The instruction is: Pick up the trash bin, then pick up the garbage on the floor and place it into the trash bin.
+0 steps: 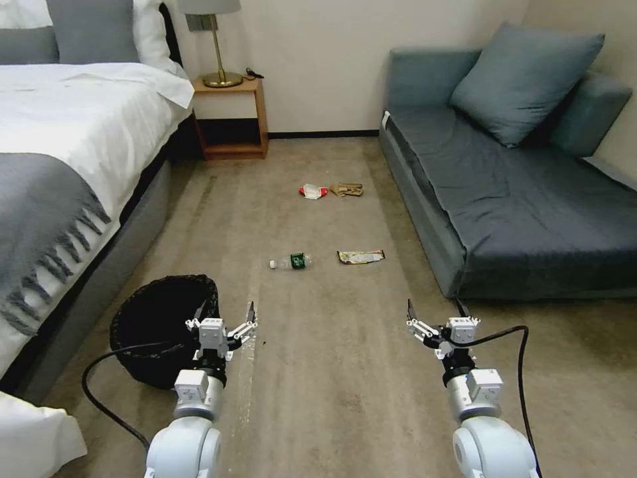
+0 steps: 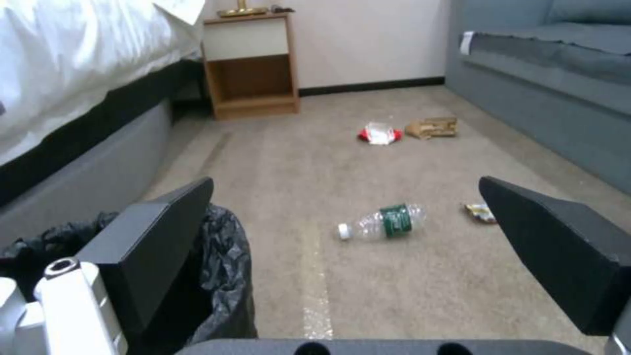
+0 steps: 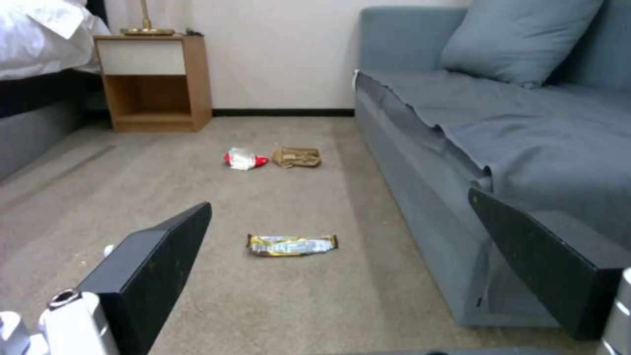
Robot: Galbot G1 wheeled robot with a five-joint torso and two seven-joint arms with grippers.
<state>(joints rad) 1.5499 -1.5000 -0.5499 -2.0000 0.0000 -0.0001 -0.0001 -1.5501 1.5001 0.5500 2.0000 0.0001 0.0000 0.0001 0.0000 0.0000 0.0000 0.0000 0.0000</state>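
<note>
One bottle [image 1: 292, 261] lies crosswise, cap pointing left.

The trash bin [image 1: 162, 335], round, low and lined with a crinkled black bag, stands upright on the carpet. Beyond it, to its right, the clear bottle [image 1: 292, 261] lies on its side, the gold-yellow wrapper [image 1: 360, 256] flat farther right. Farther off, the red-and-white packet [image 1: 313, 192] and brown paper scrap [image 1: 347, 190] lie just beside each other.

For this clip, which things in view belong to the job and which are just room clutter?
Job: trash bin; bottle; snack wrapper; red-and-white packet; paper scrap; left gripper and right gripper, both open.
Lying about: bed; nightstand; lamp; sofa.
</note>
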